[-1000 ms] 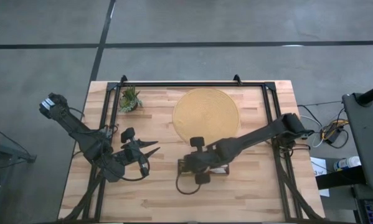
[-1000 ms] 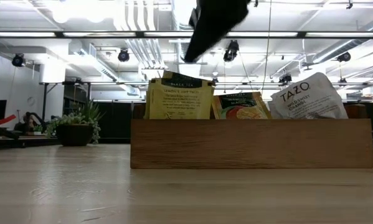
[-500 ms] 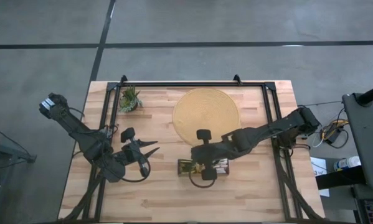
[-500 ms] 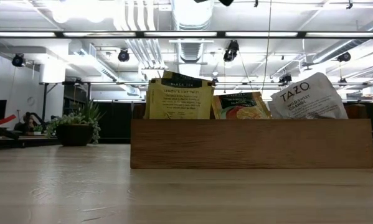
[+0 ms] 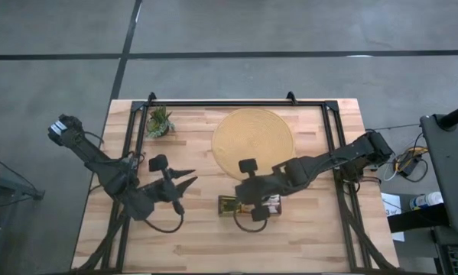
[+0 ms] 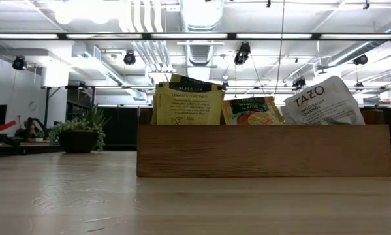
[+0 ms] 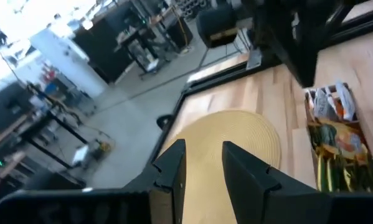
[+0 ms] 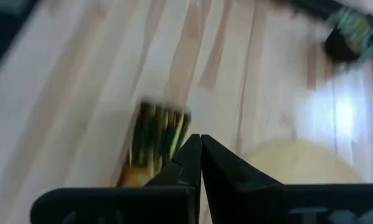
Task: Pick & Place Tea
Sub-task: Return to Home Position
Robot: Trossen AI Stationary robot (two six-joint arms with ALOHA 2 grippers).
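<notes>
High view: tea (image 6: pixel 187 101) stands filed in the tray (image 6: pixel 264 151) just beneath the closed, empty right pincer (image 8: pixel 200 140); left pincer (image 7: pixel 202 149), jaws apart, holds nothing; only homing seems left

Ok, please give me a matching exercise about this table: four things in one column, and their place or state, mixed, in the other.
Things:
1 plant
2 mat
3 left gripper
4 right gripper

Descriptions:
a shut, over the tray
b round, yellow
c in a corner of the table
d open, holding nothing

Pairs: 1-c; 2-b; 3-d; 4-a
</notes>
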